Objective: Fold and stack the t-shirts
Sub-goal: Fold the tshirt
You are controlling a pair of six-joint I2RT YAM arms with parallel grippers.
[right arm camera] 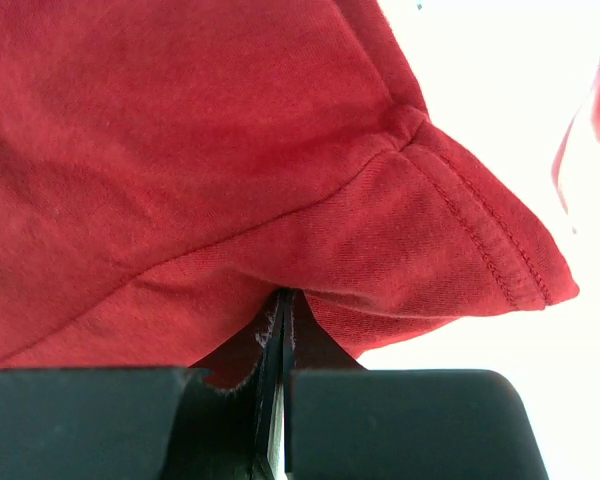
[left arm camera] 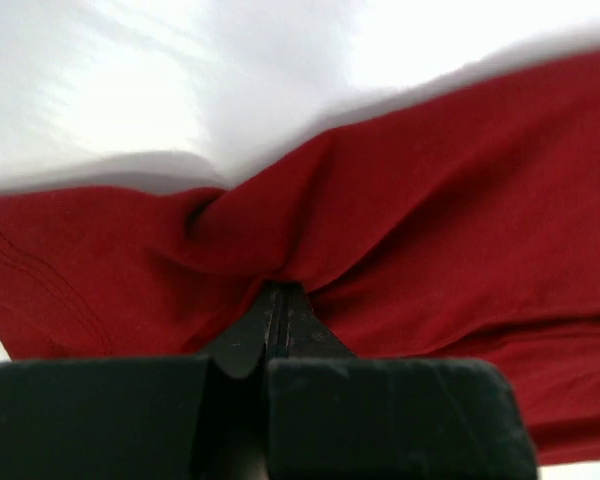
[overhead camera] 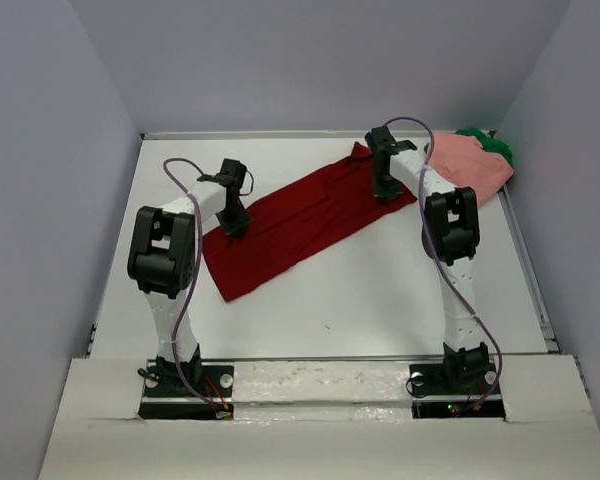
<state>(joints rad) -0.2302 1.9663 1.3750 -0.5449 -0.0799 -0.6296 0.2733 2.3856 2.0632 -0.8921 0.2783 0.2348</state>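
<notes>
A dark red t-shirt (overhead camera: 300, 222) lies stretched out in a long band across the white table, from the near left up to the far right. My left gripper (overhead camera: 234, 224) is shut on the dark red t-shirt (left arm camera: 430, 210) near its left end, the cloth bunched at the fingertips. At the far right end my right gripper (overhead camera: 385, 190) is shut on the same shirt (right arm camera: 180, 150), near a stitched hem corner. A salmon pink t-shirt (overhead camera: 470, 166) lies crumpled at the far right corner, with a green t-shirt (overhead camera: 490, 146) behind it.
The table (overhead camera: 380, 290) is walled in grey at the left, back and right. A raised edge runs along the table's right side (overhead camera: 528, 270). The arm bases (overhead camera: 185, 385) stand at the near edge.
</notes>
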